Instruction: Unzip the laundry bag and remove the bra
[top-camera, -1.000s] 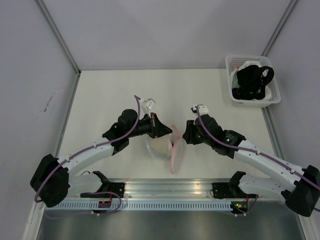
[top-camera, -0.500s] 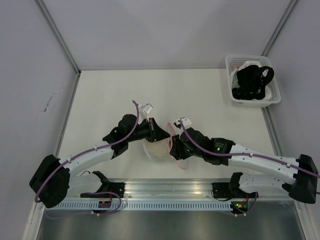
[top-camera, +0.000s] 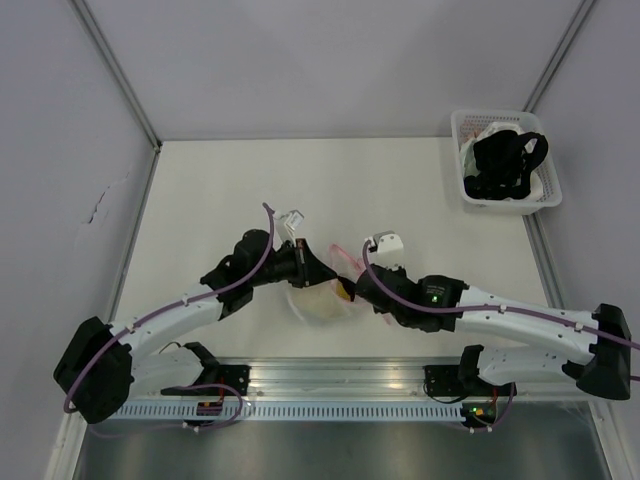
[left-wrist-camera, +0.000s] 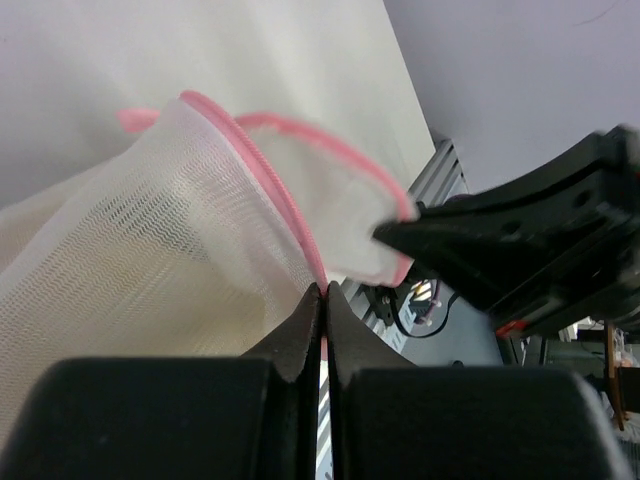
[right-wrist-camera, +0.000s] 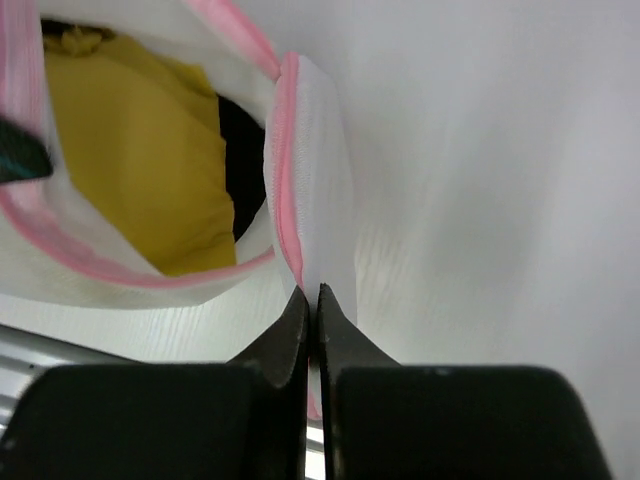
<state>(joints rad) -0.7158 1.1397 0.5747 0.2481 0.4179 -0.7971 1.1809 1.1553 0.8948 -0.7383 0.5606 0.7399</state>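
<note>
The laundry bag (top-camera: 322, 300) is in the middle of the table (top-camera: 230, 180), close to the near edge, between the two arms. The left gripper (left-wrist-camera: 322, 296) is pressed together on the bag's pink edge (left-wrist-camera: 270, 190) at the left. The right gripper (right-wrist-camera: 309, 300) pinches that edge at the right. The bag's mouth is open. The yellow bra (right-wrist-camera: 140, 170) is inside it.

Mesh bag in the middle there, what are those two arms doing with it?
The two robot arms hold a small laundry bag open between them. The left gripper is pinched shut on its pink rim, and the right gripper is pinched on a flap across the opening. The yellow bra shows inside, not yet taken out. A white basket holding a black garment sits at the far right.
</note>
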